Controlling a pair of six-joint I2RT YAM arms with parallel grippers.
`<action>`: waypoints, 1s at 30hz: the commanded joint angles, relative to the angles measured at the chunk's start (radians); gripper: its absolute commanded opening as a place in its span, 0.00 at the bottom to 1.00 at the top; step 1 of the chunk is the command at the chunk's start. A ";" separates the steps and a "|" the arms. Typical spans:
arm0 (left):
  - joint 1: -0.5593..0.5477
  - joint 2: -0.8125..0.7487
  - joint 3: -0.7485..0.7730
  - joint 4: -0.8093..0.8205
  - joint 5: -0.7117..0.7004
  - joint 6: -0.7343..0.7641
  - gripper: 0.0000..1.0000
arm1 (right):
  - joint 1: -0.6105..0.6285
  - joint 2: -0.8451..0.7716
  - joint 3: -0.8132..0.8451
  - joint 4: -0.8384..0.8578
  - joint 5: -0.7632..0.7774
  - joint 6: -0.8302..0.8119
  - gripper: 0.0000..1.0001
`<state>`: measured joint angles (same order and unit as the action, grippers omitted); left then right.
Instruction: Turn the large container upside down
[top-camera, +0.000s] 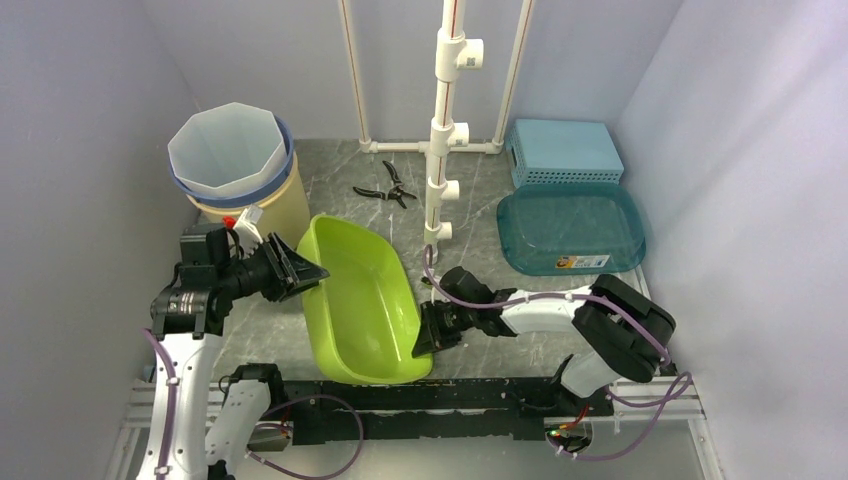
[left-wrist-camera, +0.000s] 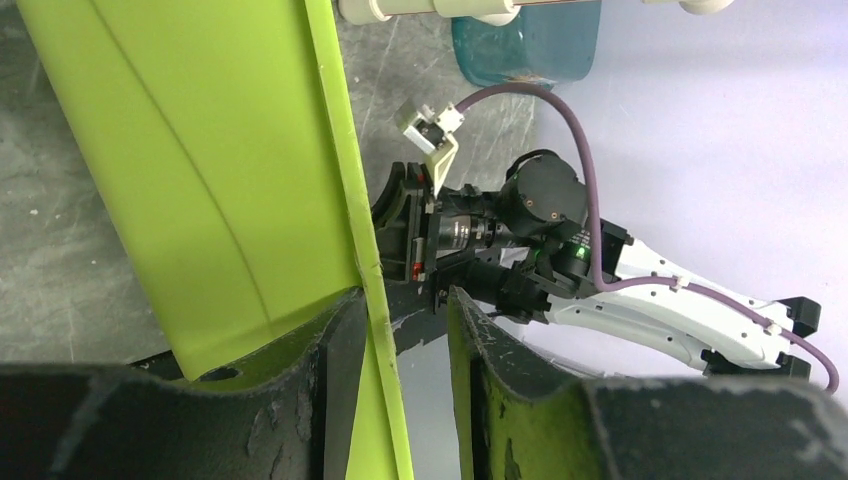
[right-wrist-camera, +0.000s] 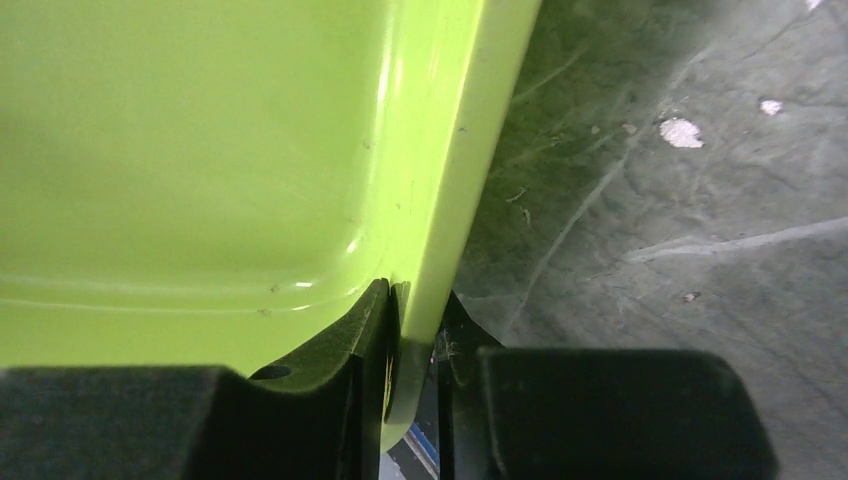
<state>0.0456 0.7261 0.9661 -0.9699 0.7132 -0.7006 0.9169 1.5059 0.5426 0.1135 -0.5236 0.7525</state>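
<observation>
The large container (top-camera: 360, 300), a lime-green tub, lies open side up between the two tools, showing only bare green plastic inside. The left gripper (top-camera: 310, 272) straddles its far left rim. In the wrist view one finger (left-wrist-camera: 335, 350) lies against the outer wall while the other finger (left-wrist-camera: 480, 350) stands clear of the rim with a gap showing, so this grasp is slack rather than clenched. The right gripper (top-camera: 425, 335) meets the tub's near right rim from the opposite side. Its fingers (right-wrist-camera: 360, 330) sit on either side of the lip, straddling it loosely. Beyond the left gripper stands a cream bucket (top-camera: 285, 205) with a translucent faceted bin (top-camera: 225, 150) nested in its mouth. Beyond the right gripper a teal tray (top-camera: 570, 230) rests on the grey table (top-camera: 480, 190), with a pale blue perforated basket (top-camera: 562, 150) just behind it. Pliers (top-camera: 388, 188) lie past the tub's far end.
</observation>
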 joint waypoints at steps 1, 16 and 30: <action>-0.052 0.021 -0.004 0.071 0.048 -0.037 0.41 | 0.078 -0.042 0.066 0.127 -0.068 -0.026 0.22; -0.364 0.047 -0.011 0.188 -0.151 -0.193 0.40 | 0.152 -0.132 0.038 0.006 0.262 0.085 0.64; -0.477 0.094 0.009 0.261 -0.192 -0.241 0.40 | 0.186 -0.159 0.042 -0.121 0.367 0.098 0.49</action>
<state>-0.3737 0.7956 0.9665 -0.6998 0.5262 -0.9207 1.0843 1.3430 0.5434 -0.1055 -0.1574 0.8486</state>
